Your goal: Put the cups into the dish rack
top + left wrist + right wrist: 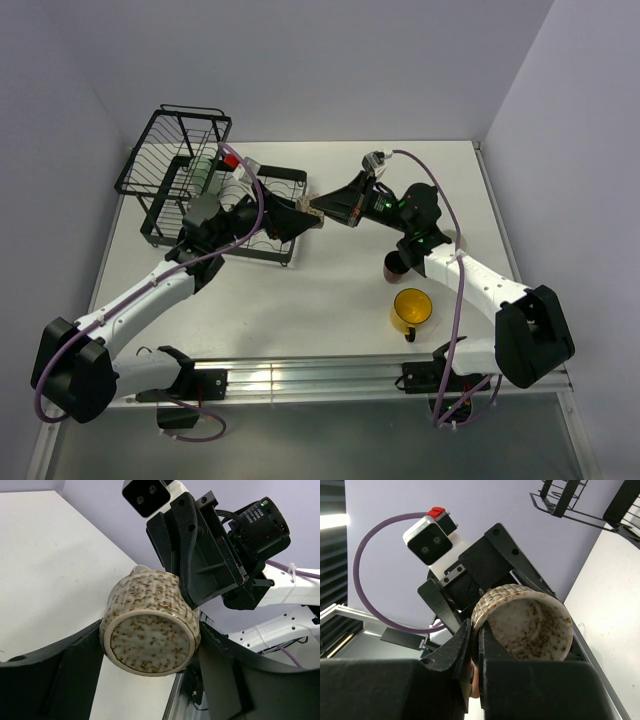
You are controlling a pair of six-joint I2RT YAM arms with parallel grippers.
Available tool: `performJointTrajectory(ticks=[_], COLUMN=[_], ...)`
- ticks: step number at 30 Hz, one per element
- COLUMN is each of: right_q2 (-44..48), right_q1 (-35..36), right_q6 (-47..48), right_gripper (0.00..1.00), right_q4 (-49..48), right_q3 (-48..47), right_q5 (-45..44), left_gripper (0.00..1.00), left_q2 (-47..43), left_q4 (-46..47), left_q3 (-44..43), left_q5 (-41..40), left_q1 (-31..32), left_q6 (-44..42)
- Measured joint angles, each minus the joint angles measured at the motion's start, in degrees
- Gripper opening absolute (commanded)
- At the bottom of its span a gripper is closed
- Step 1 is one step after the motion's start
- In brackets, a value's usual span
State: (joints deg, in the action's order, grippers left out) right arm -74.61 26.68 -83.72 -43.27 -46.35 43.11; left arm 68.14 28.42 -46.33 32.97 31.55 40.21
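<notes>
Handover was the step in hand, as I judged it. The beige speckled cup (314,206) hung in the air above the desk (320,300), at the centre of the top view, between my two arms. My right end effector (475,636) was clenched on the cup's rim, one finger inside the mouth and one outside. My left end effector (150,652) straddled the cup's body, a finger on either side near the base. Whether those fingers were pressing on it I could not tell.

To do it well, I judged that the left should close squarely across the fullest part of the barrel. It should hold firm before the right let go, since a pinch on a thin wall lets a cup swing.

The cup was squat and round, glazed cream with dense brown flecks. Its foot was flat, and the surface looked smooth and probably slippery. The dish rack (175,150), thin black wire, stood at the upper left, with the pale green tumbler (205,172) showing among its wires. The small dark brown mug (393,267) and the glossy, handled yellow mug (411,309) sat on the desk at the lower right.
</notes>
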Motion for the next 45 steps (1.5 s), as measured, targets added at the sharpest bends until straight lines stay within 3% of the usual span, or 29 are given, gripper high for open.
performJointTrajectory(ticks=[3, 4, 10, 20, 26, 33, 40, 45], right_q2=[-0.26, -0.33, -0.37, 0.96, 2.51, 5.90, 13.46, 17.55], right_q1=[0.02, 0.00, 0.00, 0.20, 0.68, 0.70, -0.59, -1.22], right_q6=[-0.04, -0.09, 0.33, 5.14, 8.33, 12.66, 20.00, 25.07], right_gripper=[0.00, 0.00, 0.00, 0.31, 0.41, 0.47, 0.49, 0.50], right_q4=[-0.11, -0.20, 0.09, 6.03, 10.19, 16.79, 30.71, 39.45], right_q3=[0.00, 0.00, 0.00, -0.26, -0.68, -1.01, -1.44, -2.43], right_q5=[-0.09, -0.07, -0.20, -1.60, -3.26, -6.88, -16.98, -24.70], left_gripper=[0.53, 0.40, 0.00, 0.00, 0.00, 0.00, 0.00, 0.00], left_q2=[0.02, 0.04, 0.22, 0.15, -1.62, -3.96, -6.43, -5.90], left_q4=[-0.09, -0.20, -0.44, -3.96, -6.93, -11.65, -16.55, -24.11], left_q3=[0.00, 0.00, -0.24, -0.66, -1.03, -2.08, -3.52, -8.92], left_q5=[0.07, 0.07, 0.17, 0.28, 0.07, -2.47, -6.36, -14.58], left_q1=[0.02, 0.02, -0.02, -0.07, -0.04, 0.04, -0.02, -0.39], left_q6=[0.28, 0.35, 0.46, 0.52, 0.33, -1.62, -3.91, -5.84])
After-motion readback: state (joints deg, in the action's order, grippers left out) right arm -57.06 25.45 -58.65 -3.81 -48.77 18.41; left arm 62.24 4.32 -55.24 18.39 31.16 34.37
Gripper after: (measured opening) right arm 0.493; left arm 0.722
